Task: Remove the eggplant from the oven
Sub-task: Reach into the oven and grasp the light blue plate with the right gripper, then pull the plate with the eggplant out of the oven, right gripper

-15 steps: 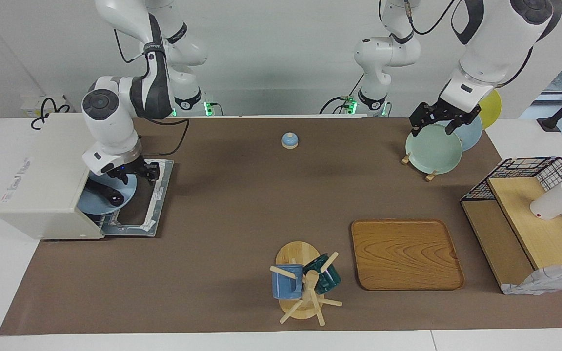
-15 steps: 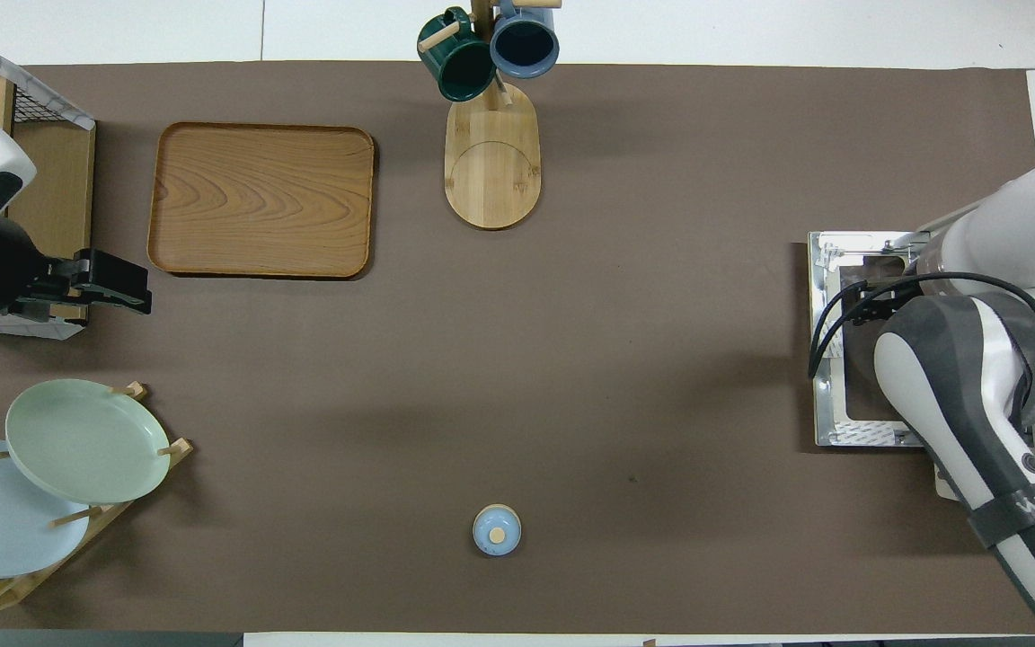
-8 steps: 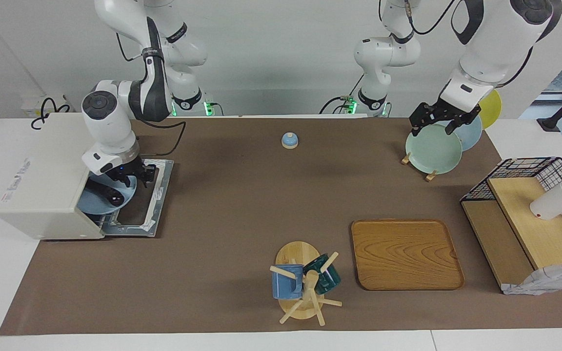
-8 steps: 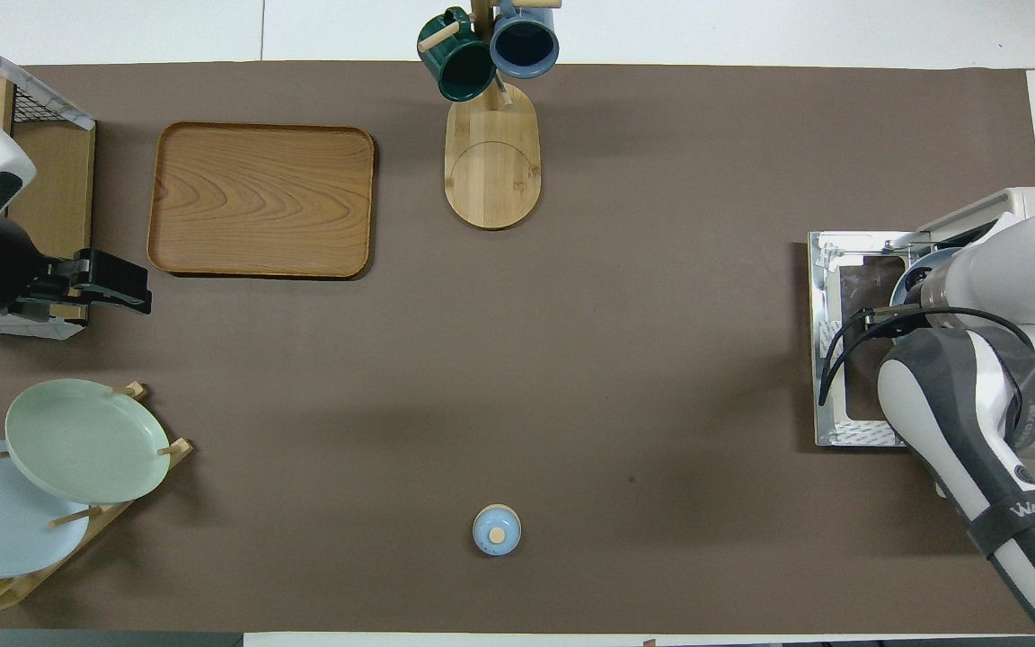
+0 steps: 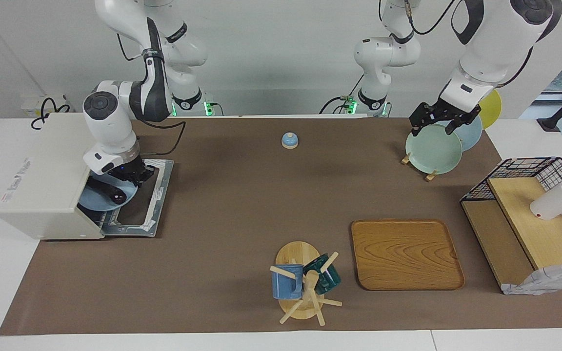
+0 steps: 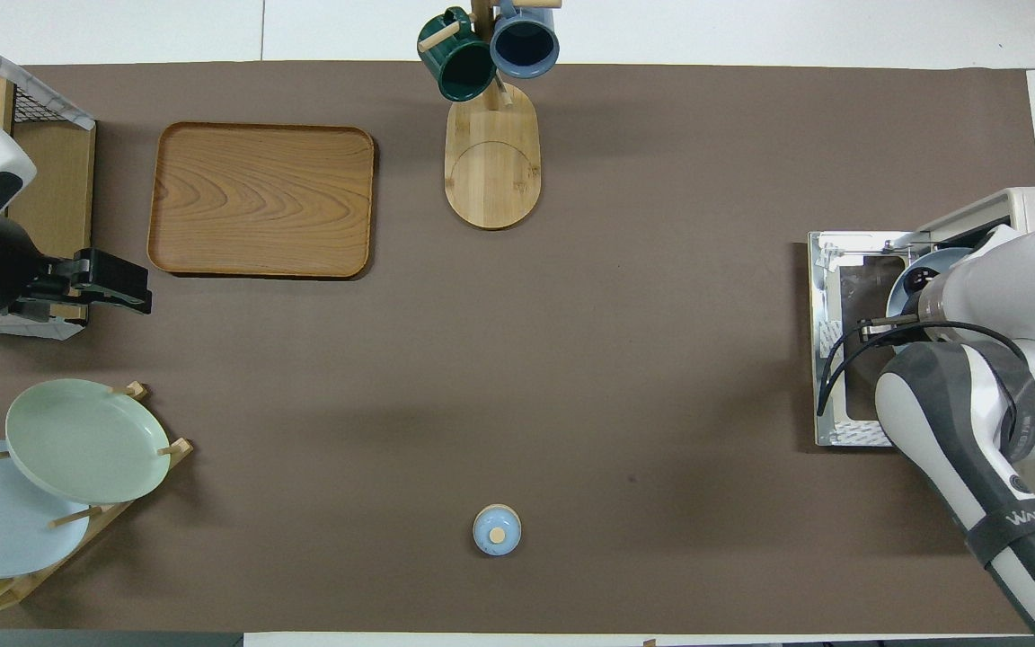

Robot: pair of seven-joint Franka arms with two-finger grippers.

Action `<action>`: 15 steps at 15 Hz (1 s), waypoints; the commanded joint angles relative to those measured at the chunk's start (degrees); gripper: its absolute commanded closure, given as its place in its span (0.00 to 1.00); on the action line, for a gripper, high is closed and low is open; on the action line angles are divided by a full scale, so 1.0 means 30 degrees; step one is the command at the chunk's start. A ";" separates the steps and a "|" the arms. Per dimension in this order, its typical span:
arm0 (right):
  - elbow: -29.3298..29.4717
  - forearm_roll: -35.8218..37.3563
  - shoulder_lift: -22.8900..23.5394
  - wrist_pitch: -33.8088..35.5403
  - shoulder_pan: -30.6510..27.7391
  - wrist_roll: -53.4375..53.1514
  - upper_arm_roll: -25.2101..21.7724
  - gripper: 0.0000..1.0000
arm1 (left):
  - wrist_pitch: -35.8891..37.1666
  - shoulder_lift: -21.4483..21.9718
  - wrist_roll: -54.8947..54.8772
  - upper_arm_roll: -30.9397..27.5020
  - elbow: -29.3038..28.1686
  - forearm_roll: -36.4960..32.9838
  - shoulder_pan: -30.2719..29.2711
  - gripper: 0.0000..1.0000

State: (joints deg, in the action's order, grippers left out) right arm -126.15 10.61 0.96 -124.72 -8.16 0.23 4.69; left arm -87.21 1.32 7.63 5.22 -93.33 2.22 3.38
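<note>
I have the right hand (image 5: 133, 178) down at the mouth of the oven (image 5: 42, 180), which sits at the right arm's end of the tabletop (image 5: 242, 195) with its drop-down door (image 5: 150, 204) lying flat and open. The hand is closed tight, its fingers drawn together. The eggplant lies on a pale blue plate (image 5: 96, 202) that rests just inside the oven opening, partly out over the door. I can see most of the dark eggplant, clear of the hand. From overhead the right arm covers most of this, and only a sliver of the plate's rim (image 6: 917, 270) shows.

The left hand (image 5: 438, 121) waits in the air over the plate rack (image 5: 430, 173) at the left arm's end, its fingers spread wide and holding nothing. The rack carries 3 plates standing on edge: a mint green plate (image 5: 432, 148), a light blue one (image 5: 471, 134) and a yellow one (image 5: 491, 103).

Elsewhere I see a small blue lid with a wooden knob (image 5: 289, 140) close to the robots, a wooden tray (image 5: 405, 253), a mug tree (image 5: 303, 287) holding 2 mugs, and a wire-and-wood shelf (image 5: 530, 219) with a white cup (image 5: 556, 200) lying on it.
</note>
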 commanded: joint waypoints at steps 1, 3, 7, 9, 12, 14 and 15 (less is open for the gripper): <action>-0.0170 0.0940 -0.0263 0.0349 0.0462 0.0335 0.0135 1.00 | 0.0095 0.0146 0.0092 0.0078 0.0056 -0.0183 -0.0160 0.00; 0.0881 0.1414 -0.0146 0.1955 0.1921 -0.0219 0.0165 1.00 | 0.0096 0.0146 0.0004 0.0078 0.0056 -0.0183 -0.0160 0.00; 0.2293 0.2848 0.0293 0.3050 0.5261 -0.2945 0.0194 1.00 | 0.0095 0.0146 0.0004 0.0078 0.0056 -0.0183 -0.0189 0.00; 0.2760 0.2880 0.0557 0.3223 0.6961 -0.3500 0.0223 1.00 | 0.0066 0.0146 0.0120 0.0078 0.0056 -0.0183 -0.0189 0.00; 0.3840 0.2590 0.0935 0.3981 0.9362 -0.5955 0.0282 1.00 | 0.0066 0.0146 0.0092 0.0078 0.0056 -0.0183 -0.0189 0.00; 0.6233 0.2558 0.2452 0.5675 1.1322 -0.8178 0.0282 1.00 | 0.0066 0.0146 0.0150 0.0078 0.0056 -0.0183 -0.0189 0.00; 0.8104 0.2558 0.3738 0.6671 1.2204 -0.9235 0.0282 1.00 | 0.0066 0.0146 0.0180 0.0078 0.0056 -0.0183 -0.0189 0.00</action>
State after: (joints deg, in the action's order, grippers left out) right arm -112.87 17.58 4.48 -110.64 23.92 -21.78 5.68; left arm -87.22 1.32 7.68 5.20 -93.33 2.22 3.36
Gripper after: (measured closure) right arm 0.978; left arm 0.000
